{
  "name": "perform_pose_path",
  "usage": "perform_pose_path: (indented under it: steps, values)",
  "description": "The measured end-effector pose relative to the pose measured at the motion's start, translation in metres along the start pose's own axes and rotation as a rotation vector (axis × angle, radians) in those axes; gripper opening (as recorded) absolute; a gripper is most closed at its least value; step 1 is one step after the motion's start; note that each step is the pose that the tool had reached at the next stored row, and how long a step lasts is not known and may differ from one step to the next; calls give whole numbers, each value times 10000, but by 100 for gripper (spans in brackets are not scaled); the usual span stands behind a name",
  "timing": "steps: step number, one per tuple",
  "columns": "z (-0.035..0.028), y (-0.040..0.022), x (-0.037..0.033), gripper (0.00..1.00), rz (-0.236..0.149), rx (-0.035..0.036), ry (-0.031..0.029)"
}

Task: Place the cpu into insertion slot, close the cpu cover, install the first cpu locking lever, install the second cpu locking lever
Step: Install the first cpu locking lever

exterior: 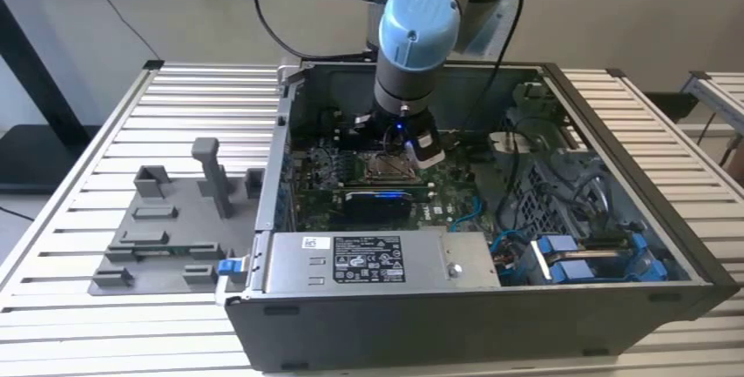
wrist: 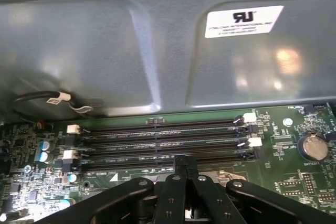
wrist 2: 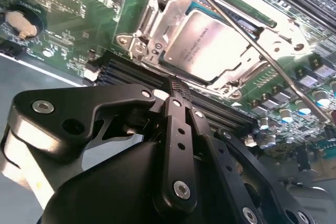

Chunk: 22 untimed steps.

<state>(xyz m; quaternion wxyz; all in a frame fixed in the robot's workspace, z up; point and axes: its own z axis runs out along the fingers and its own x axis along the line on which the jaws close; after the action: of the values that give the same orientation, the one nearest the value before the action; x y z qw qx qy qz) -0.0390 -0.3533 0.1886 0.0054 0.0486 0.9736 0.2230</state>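
Gripper (wrist 2: 177, 84) closed, fingertips pressed together with nothing between them, poised low inside the open computer case (exterior: 465, 303). Hangs over the memory slots (wrist: 157, 141), just beside the insertion slot (exterior: 386, 165). Seen in the second wrist view: the cpu (wrist 2: 210, 45) lying flat in that socket, metal top showing through the window of the cpu cover (wrist 2: 176, 17), the cover folded down around it. Placing and closing done, by the look of it. Looks to be at the lever stage. One thin locking lever (wrist 2: 286, 76) slanting across the cover's corner, apparently raised off the board and not hooked under any catch. Another rod (wrist 2: 236, 3) lying along the cover's far edge; latched or free, hard to say. No contact between fingertips and either rod; near, but apart. Calls, most likely, for a firm push with the closed tips on the raised rod, down and sideways, enough to tuck its end under the retaining tab. Needs care not to slide off the thin wire onto the capacitors (wrist 2: 286, 109) close by.
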Motion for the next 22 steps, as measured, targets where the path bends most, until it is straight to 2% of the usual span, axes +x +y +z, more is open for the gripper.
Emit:
perform_pose_path:
  steps: [6, 17, 22]
  values:
    - [-18, 6, 15, 11, 2, -3, 2]
    - [-85, 1, 240, 11, 2, -17, 2]
    - [-103, -35, 326, 11, -16, -44, -38]
